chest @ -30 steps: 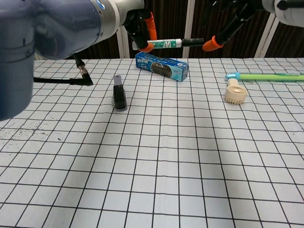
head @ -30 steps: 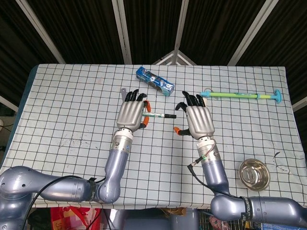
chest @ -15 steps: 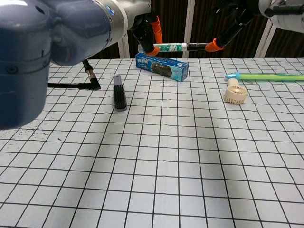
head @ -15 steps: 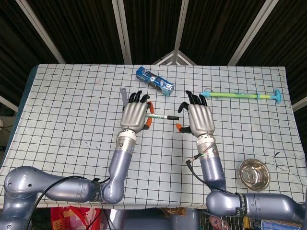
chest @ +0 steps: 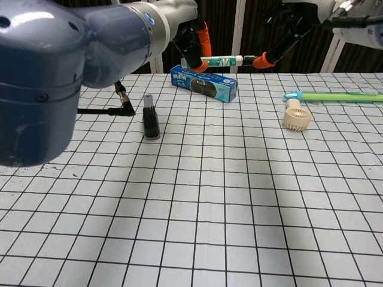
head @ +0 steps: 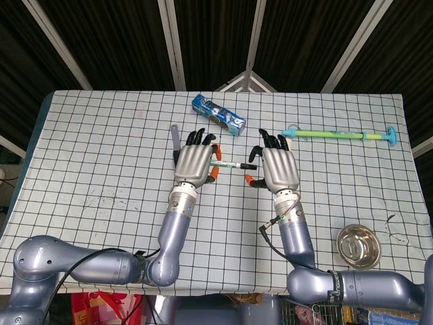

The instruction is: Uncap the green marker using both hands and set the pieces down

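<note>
The green marker [head: 230,164] [chest: 222,61], a white barrel with green print and a black cap, hangs level above the table's far middle. My left hand [head: 195,159] [chest: 194,36] grips the barrel end. My right hand [head: 279,168] [chest: 281,33] faces it from the other side and holds its orange-tipped thumb and its fingers open around the black cap end. The cap still sits on the barrel. From the head camera the thumbs and fingertips at the marker show beside the hands.
A blue box [head: 218,114] [chest: 203,82] lies behind the hands. A grey-and-black brush [chest: 150,116] stands left of them. A green rod [head: 342,135] and a beige round fan [chest: 297,115] lie at the right. A metal bowl [head: 358,245] sits near the front right edge.
Both hands have drawn closer together, the left moving right and the right moving left. The marker has shifted a little right and lower in the chest view, still level.
</note>
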Robot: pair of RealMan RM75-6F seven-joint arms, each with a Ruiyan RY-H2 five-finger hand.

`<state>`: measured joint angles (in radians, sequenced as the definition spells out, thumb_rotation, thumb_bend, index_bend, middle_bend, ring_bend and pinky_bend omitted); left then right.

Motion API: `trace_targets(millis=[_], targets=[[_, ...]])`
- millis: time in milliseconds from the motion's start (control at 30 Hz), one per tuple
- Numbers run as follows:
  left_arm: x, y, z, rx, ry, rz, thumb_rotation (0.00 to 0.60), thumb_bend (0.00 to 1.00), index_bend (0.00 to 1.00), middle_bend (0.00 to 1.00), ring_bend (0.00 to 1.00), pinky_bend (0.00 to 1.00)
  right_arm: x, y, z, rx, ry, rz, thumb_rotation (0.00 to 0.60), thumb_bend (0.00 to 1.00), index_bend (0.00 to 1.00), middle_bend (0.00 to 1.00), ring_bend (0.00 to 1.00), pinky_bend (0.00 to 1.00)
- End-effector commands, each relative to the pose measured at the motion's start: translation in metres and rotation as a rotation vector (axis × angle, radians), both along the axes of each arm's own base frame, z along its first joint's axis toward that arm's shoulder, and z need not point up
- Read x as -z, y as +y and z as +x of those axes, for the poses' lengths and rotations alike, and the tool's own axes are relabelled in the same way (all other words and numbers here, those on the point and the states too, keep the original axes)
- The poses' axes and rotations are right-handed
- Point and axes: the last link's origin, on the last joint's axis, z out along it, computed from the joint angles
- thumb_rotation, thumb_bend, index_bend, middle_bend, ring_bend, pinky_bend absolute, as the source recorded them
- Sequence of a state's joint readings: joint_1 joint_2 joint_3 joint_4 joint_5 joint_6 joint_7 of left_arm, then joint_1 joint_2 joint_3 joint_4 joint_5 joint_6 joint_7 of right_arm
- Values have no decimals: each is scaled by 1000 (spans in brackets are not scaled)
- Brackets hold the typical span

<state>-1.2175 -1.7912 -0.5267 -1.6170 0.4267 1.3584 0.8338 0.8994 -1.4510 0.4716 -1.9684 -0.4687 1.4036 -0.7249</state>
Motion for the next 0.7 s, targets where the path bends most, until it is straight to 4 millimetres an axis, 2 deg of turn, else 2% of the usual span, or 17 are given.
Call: trace_targets(millis=[33, 333, 700], targets=[[1, 0, 0, 1, -7, -2, 600, 567, 613, 176, 0, 0, 2, -1, 1, 2, 0, 3, 600, 275, 522, 82, 124, 16], [0, 1, -1, 5, -24, -6, 600, 567, 616, 178, 0, 0, 8, -7, 5, 4, 6, 11, 600, 276, 523, 82, 124, 16], [0, 2, -6, 4, -29, -12, 600, 567, 617, 180, 0, 0, 15, -12, 6, 10, 30, 18, 600, 333, 554, 82, 124, 16]])
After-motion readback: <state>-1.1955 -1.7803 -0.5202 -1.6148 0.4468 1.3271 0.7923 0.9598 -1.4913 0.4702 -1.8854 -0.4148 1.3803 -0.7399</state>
